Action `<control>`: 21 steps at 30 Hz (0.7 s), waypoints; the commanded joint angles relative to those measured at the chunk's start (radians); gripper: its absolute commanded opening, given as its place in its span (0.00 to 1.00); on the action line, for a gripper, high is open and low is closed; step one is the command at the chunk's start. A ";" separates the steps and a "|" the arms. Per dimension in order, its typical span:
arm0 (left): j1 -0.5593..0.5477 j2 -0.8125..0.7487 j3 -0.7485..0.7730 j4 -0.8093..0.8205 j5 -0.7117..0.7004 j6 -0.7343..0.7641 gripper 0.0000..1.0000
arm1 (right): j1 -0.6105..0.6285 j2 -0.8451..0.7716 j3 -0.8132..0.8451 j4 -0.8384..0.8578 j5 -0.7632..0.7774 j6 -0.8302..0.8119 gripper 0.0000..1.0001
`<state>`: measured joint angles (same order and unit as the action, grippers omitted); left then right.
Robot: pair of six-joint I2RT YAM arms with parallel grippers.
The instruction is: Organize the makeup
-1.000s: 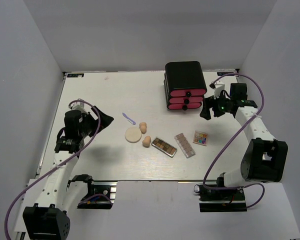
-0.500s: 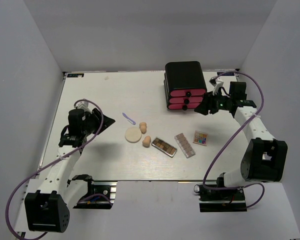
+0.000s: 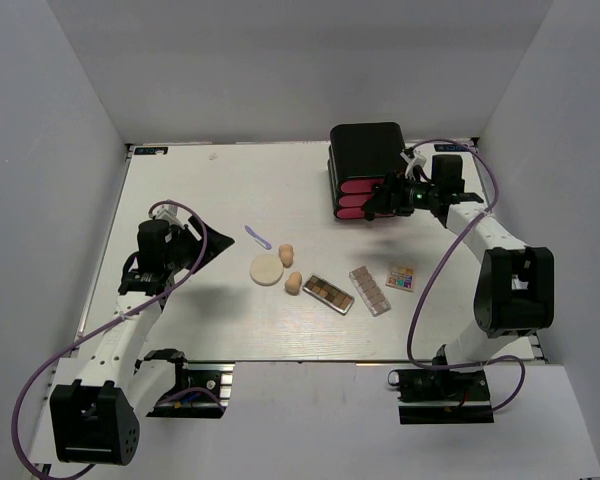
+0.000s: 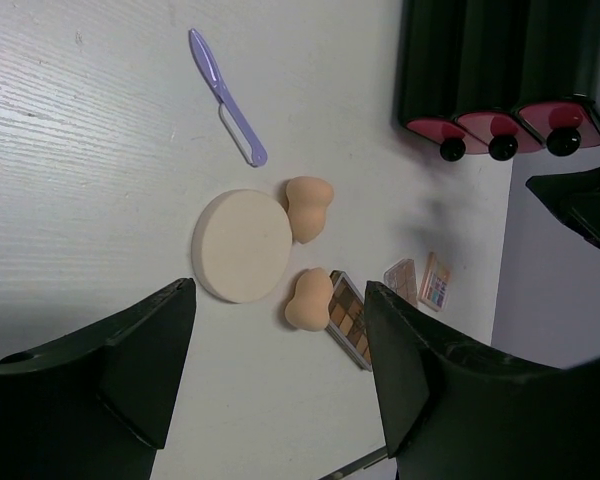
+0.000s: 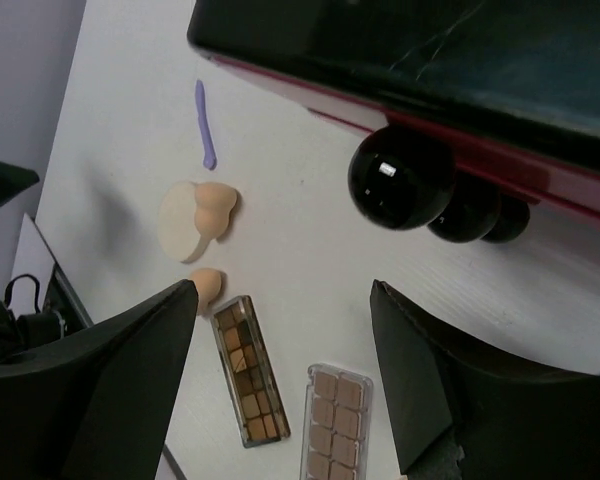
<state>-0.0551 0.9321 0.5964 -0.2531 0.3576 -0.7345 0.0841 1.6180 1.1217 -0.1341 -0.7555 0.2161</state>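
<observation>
The makeup lies mid-table: a round cream puff [image 3: 266,270], two beige egg sponges [image 3: 286,254] [image 3: 293,283], a lavender stick [image 3: 258,237], a brown palette [image 3: 328,294], a clear pinkish palette [image 3: 369,290] and a small multicolour palette [image 3: 401,277]. My left gripper [image 3: 212,245] is open and empty, left of the puff [image 4: 241,245]. My right gripper [image 3: 377,203] is open and empty, right at the black knobs [image 5: 400,178] of the black box with pink drawers [image 3: 369,170].
The drawer box stands at the back right, its three pink drawers shut. The table's right edge [image 3: 500,250] runs close behind the right arm. Cables loop from both arms.
My right gripper has swung left from beside the box to its knobbed drawer fronts. My left arm has shifted slightly, gripper still open.
</observation>
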 commanded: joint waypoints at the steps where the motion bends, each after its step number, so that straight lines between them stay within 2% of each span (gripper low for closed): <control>1: -0.003 -0.019 -0.007 0.011 -0.009 -0.005 0.78 | 0.012 -0.004 0.056 0.093 0.099 0.098 0.75; 8: -0.003 -0.009 -0.010 0.020 -0.014 -0.008 0.78 | 0.016 0.011 0.058 0.122 0.228 0.160 0.72; 14: -0.003 0.010 -0.009 0.035 -0.011 -0.009 0.78 | 0.019 0.042 0.059 0.203 0.262 0.189 0.68; 21: -0.003 0.014 -0.009 0.041 -0.012 -0.013 0.78 | 0.020 0.075 0.081 0.217 0.292 0.204 0.62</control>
<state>-0.0551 0.9543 0.5953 -0.2321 0.3515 -0.7425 0.1005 1.6867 1.1549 0.0288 -0.4915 0.3992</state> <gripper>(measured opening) 0.780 0.621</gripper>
